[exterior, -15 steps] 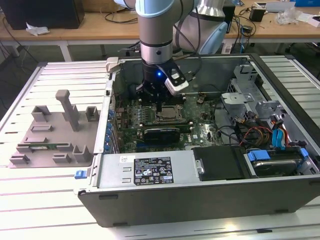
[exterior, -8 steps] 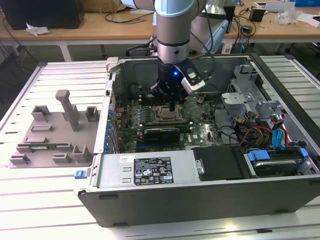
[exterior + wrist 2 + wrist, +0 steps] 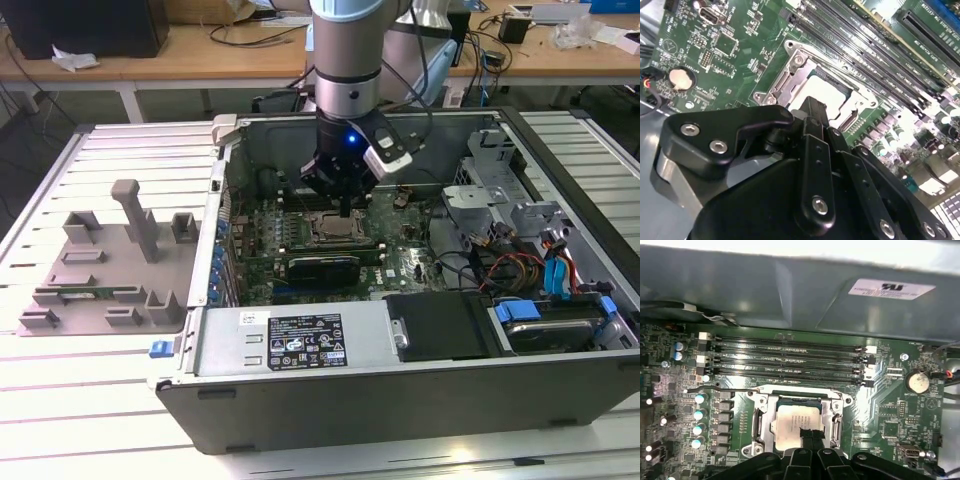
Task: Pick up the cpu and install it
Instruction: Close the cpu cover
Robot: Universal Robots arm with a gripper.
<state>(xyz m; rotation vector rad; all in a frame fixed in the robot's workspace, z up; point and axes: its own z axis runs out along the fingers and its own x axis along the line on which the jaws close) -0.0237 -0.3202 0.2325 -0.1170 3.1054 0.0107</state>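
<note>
A white slatted counter (image 3: 60, 400) is serving as the work surface, with wooden-topped background counters (image 3: 170, 68) carrying cables and clutter behind it. An open computer case (image 3: 400, 400) is being carried on the slatted counter. A grey fixture tray (image 3: 100, 290) is lying beside the case toward the exterior view's left, just clear of its wall. A green motherboard (image 3: 400, 265) is being housed flat in the case.

The arm (image 3: 345, 60) is being held upright over the board, and the pincer (image 3: 345, 208) is being held low, directly above the socket frame (image 3: 757, 422).

In the first wrist view the cpu (image 3: 790, 422) is lying flat inside the socket frame, metal plate upward and enclosed by the frame on all sides. The pincer tip is overlapping the edge of the plate nearest the camera; contact cannot be confirmed. The pincer is closed.

Four memory slots (image 3: 790, 360) are running parallel just beside the socket frame, between it and the case wall. A coin cell (image 3: 916, 381) is seated on the board, near one corner of the frame.
</note>
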